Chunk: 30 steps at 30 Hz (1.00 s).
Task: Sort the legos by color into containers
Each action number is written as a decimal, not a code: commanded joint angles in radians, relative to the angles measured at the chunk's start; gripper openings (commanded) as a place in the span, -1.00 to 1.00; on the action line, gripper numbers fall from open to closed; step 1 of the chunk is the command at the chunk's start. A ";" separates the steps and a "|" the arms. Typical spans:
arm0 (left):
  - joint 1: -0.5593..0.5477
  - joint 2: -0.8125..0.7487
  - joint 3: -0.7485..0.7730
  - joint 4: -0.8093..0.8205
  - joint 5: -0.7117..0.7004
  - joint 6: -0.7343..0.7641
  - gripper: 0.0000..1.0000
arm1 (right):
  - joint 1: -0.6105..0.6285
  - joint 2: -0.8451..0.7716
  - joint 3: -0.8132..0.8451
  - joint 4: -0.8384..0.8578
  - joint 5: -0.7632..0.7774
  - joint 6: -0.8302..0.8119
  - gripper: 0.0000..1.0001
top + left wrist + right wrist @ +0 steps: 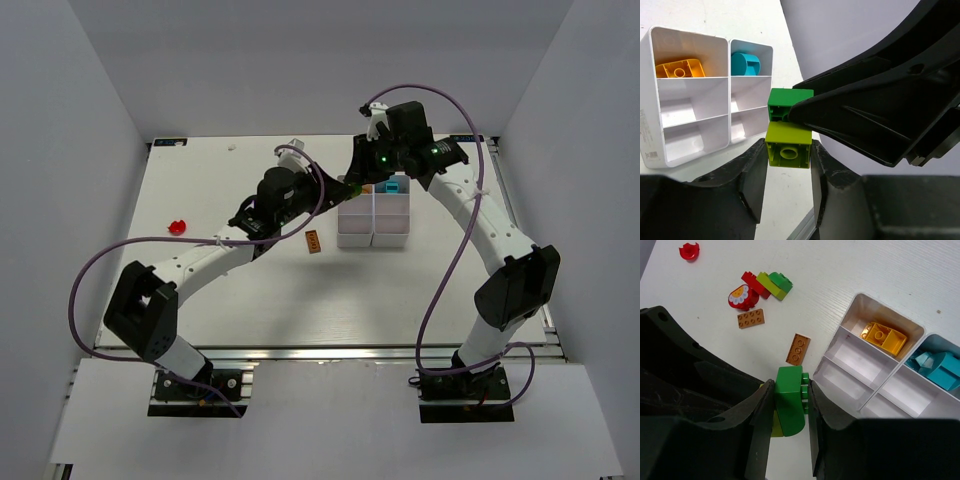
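Note:
My left gripper [788, 152] is shut on a lime-yellow brick [788, 146]. A dark green brick [785, 102] is joined to it, and my right gripper [790, 390] is shut on that green brick [790, 402]. The lime brick [774, 429] peeks out behind it. Both grippers [340, 187] [363, 178] meet above the table just left of the white six-compartment tray [375, 238]. The tray [860, 300] holds a yellow piece [884, 337] and a teal piece [937, 367] in its two end compartments. The other compartments that show are bare.
A brown plate [798, 348] lies left of the tray, also in the top view [313, 241]. Further off lie another brown plate [751, 318], a cluster of red [742, 295], lime [767, 284] and green [780, 282] pieces, and a lone red piece [178, 226].

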 commanded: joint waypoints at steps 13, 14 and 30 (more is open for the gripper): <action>-0.006 -0.033 0.007 -0.046 -0.009 0.041 -1.00 | -0.048 -0.032 -0.031 0.072 0.153 -0.040 -1.00; -0.006 -0.039 0.000 -0.052 -0.013 0.046 -1.00 | -0.060 -0.029 -0.033 0.073 0.158 -0.043 -1.00; 0.023 -0.103 -0.076 -0.093 -0.040 0.075 -1.00 | -0.149 -0.121 -0.318 0.266 0.141 -0.451 -1.00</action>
